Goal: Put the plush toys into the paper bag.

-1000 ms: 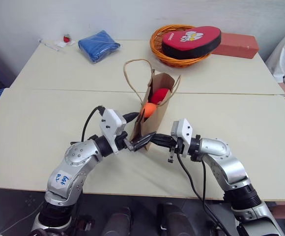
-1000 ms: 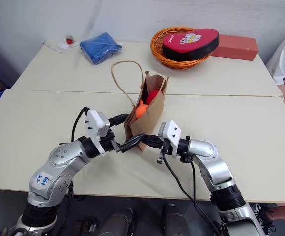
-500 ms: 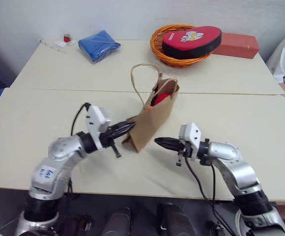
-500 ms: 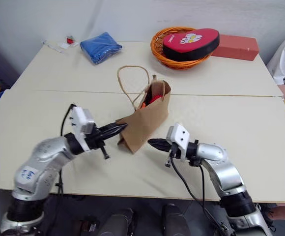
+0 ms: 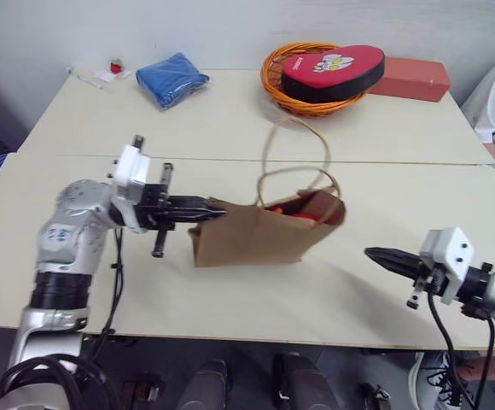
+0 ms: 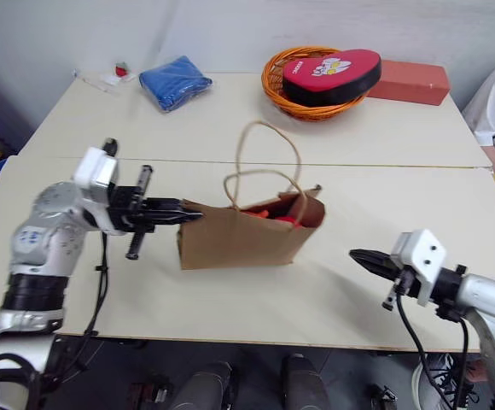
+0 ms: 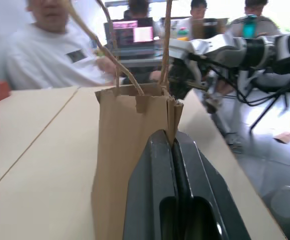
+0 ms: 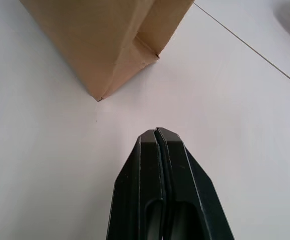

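Silver metal arms with black joints; white camera blocks at the wrists; black tapered fingers (image 5: 198,207); black cables looping alongside; blue-scribbled white sticker on left arm.

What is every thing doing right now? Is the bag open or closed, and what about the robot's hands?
paper bag: mouth open, pinched at one edge, handles up.
plush toys: inside the bag, red and orange peeking out.
left gripper: shut on the bag's edge.
right gripper: shut, holding nothing, apart from the bag.
heart cushion: resting in the orange basket.
blue cloth: folded.
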